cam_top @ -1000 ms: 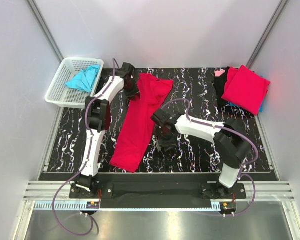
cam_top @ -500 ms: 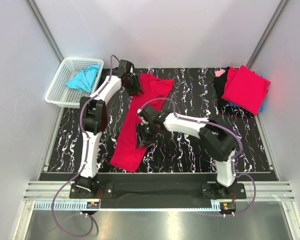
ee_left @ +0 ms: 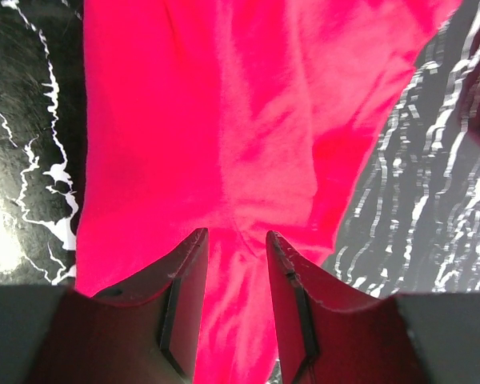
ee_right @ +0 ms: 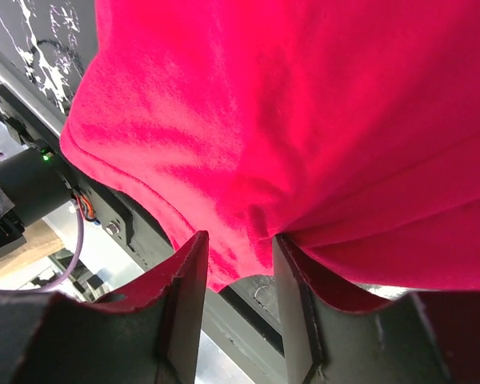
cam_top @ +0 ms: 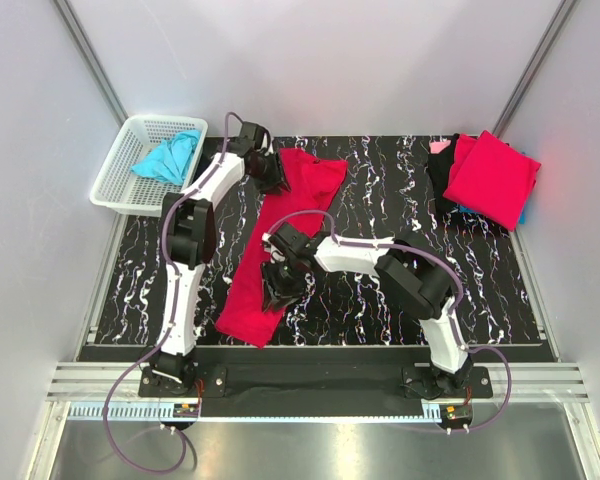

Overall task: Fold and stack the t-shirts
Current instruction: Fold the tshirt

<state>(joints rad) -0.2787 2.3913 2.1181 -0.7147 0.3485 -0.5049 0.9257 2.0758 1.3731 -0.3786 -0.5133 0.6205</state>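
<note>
From above, the right hand (cam_top: 278, 290) hides part of the right edge of the long red t-shirt (cam_top: 304, 186); its fingertips blur into shadow. Both wrist views crop that shirt. Far right, a turquoise t-shirt (cam_top: 524, 212) shows only a sliver beneath the folded red t-shirt (cam_top: 492, 178).

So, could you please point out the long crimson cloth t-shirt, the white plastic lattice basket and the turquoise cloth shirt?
crimson cloth t-shirt (cam_top: 305, 180): top external view, its far end.
white plastic lattice basket (cam_top: 120, 186): top external view, its bare floor.
turquoise cloth shirt (cam_top: 166, 160): top external view, its bunched middle.
</note>
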